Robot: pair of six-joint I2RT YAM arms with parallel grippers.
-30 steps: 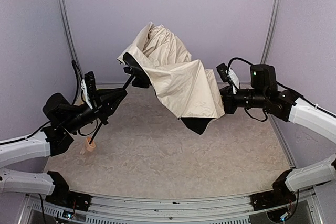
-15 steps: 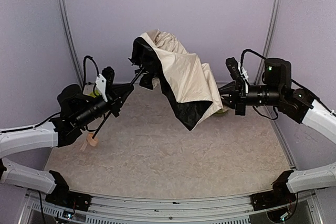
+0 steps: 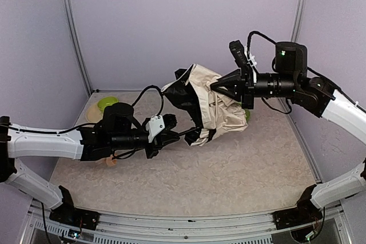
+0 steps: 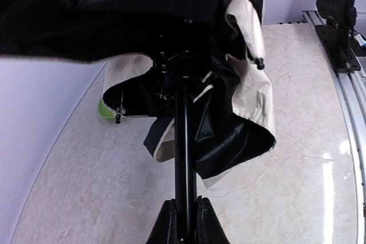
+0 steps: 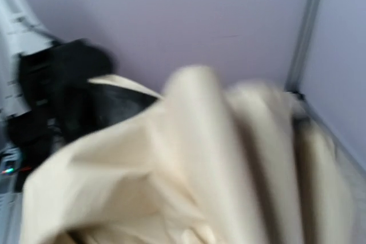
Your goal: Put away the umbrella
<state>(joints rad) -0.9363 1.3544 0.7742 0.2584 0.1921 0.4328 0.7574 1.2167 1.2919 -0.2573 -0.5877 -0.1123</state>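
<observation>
Left wrist view showed the left pincer (image 4: pixel 184 224) squeezed tight on the thin black shaft of the umbrella (image 4: pixel 251 84). The right pincer (image 3: pixel 220 86) was pressed closed, its tip touching the cream cloth. The umbrella hung above the surface (image 3: pixel 240 175), its shaft slanting up from the left pincer toward the right one.

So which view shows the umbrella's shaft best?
Left wrist: the black shaft runs up the frame's middle from the left gripper clamping it. The top view shows only a short thin stretch; the right wrist shows blurred cream fabric, no shaft.
</observation>
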